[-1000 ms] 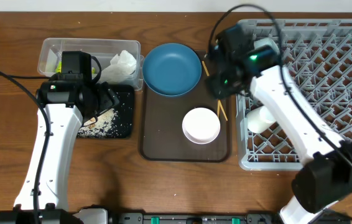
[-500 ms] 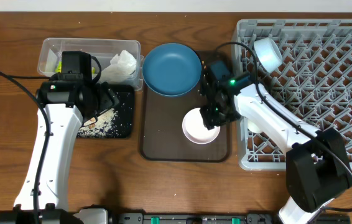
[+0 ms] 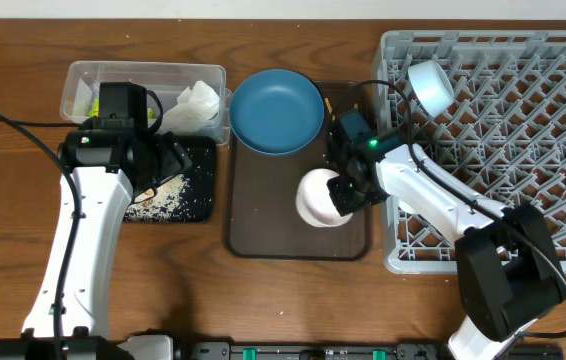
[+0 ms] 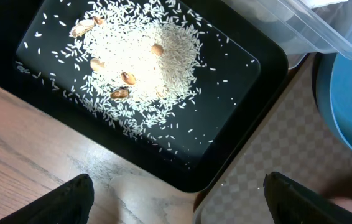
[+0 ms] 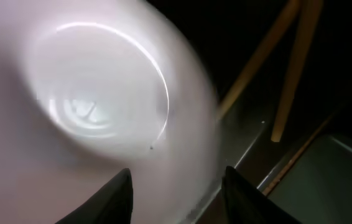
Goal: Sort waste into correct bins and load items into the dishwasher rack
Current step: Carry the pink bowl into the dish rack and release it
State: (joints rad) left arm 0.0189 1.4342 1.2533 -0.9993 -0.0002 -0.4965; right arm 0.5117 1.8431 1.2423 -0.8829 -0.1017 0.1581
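right gripper [image 5: 177, 193] half-closed astride one white bowl [image 5: 89, 106] rim, grip unclear; left gripper [image 4: 179, 199] wide open, empty; two chopsticks [image 5: 295, 68].

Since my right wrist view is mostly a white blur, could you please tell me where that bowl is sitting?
Observer: The white bowl sits on the brown serving tray, with the right gripper at the edge of the bowl nearest the rack.
Operator: Thank you. Is anything loaded in the rack yet?
Observer: Yes, a light blue bowl lies in the grey rack, near the corner closest to the dark blue plate.
Operator: And where is the other arm, please?
Observer: The left gripper hovers over the black tray that holds the rice, with its fingers wide apart and nothing between them.
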